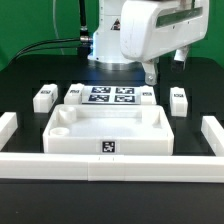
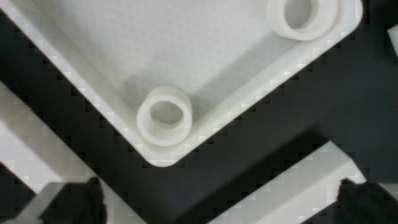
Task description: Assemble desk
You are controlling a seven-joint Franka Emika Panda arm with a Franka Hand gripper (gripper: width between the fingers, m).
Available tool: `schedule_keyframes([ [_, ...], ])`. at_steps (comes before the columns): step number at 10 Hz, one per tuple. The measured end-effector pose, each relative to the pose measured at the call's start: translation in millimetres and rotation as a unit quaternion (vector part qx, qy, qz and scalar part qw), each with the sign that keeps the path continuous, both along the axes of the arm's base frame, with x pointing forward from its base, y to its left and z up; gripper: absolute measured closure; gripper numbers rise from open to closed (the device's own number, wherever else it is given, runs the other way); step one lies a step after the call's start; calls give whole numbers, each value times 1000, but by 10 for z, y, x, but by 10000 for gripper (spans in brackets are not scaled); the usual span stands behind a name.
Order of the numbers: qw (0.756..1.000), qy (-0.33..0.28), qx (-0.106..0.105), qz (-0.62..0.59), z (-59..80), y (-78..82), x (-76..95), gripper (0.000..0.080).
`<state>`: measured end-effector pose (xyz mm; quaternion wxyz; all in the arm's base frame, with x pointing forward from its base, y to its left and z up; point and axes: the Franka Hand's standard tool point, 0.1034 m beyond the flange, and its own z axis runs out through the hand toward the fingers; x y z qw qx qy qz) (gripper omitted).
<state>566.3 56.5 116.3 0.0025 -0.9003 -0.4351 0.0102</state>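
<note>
While the gripper (image 2: pixel 214 203) hangs spread wide over a corner of the desk top (image 1: pixel 108 128), lying just by the border wall (image 1: pixel 60 166), I'd straddle its rim squarely, clear of the socket (image 2: pixel 164 115)

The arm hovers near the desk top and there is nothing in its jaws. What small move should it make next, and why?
Probably lower toward the rim of the desk top. The jaws stand open and empty, and the wrist view shows its corner with an empty round socket close below them, so it looks like the nearest target. The legs lie loose beside the marker board.
</note>
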Motion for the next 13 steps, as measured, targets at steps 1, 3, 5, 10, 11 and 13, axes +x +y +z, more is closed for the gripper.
schedule_keyframes([
  [1,1000,0,0,0,-1,0,0,150],
  [3,1000,0,0,0,-1,0,0,150],
  [5,1000,0,0,0,-3,0,-1,150],
  [10,979,-32,-11,203,-230,-321,-193,150],
  [11,979,-31,-11,202,-235,-324,-195,150],
  [13,979,-30,-11,202,-248,-323,-201,150],
])
